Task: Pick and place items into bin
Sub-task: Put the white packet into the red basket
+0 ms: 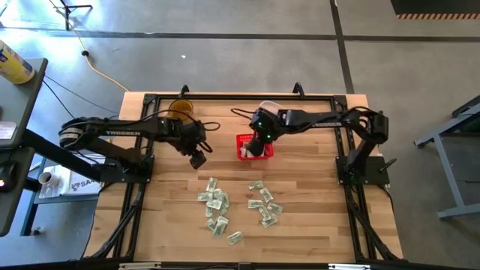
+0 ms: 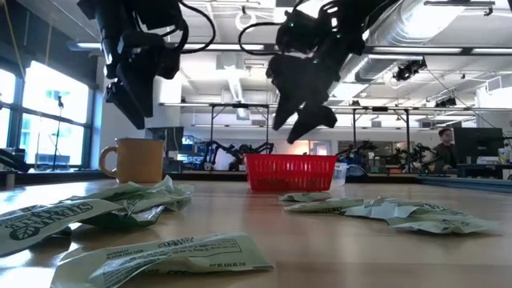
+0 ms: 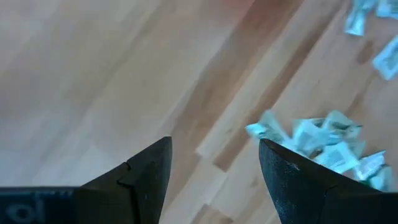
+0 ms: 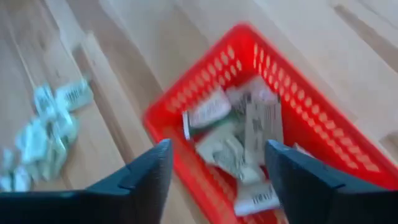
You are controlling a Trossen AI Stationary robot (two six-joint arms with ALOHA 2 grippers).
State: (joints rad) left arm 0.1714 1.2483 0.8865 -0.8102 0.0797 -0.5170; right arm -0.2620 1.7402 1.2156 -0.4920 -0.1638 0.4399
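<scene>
Right pincer (image 1: 260,145) hangs over the red basket (image 1: 245,139), fingers (image 4: 146,177) spread apart with nothing between them; the right wrist view looks straight down past them into the basket. Several packets (image 4: 239,140) already lie inside it, crumpled and overlapping. The basket sits on the wooden worktop (image 1: 315,217) near the middle, toward the back edge, and in the low view it stands behind the scattered packets, with the right pincer (image 2: 302,120) above it and clear of its rim. Left pincer (image 1: 198,158) hovers above bare wood, left of the basket and well apart from it, fingers (image 3: 140,180) wide and empty. Loose packets (image 1: 216,204) remain on the worktop in two loose clusters in front of the basket, one to the left and another (image 1: 264,206) to the right, none touching it. Amber mug (image 1: 180,109) stands at the back of the worktop beside the left arm. A person (image 2: 445,148) shows far off in the room behind.
</scene>
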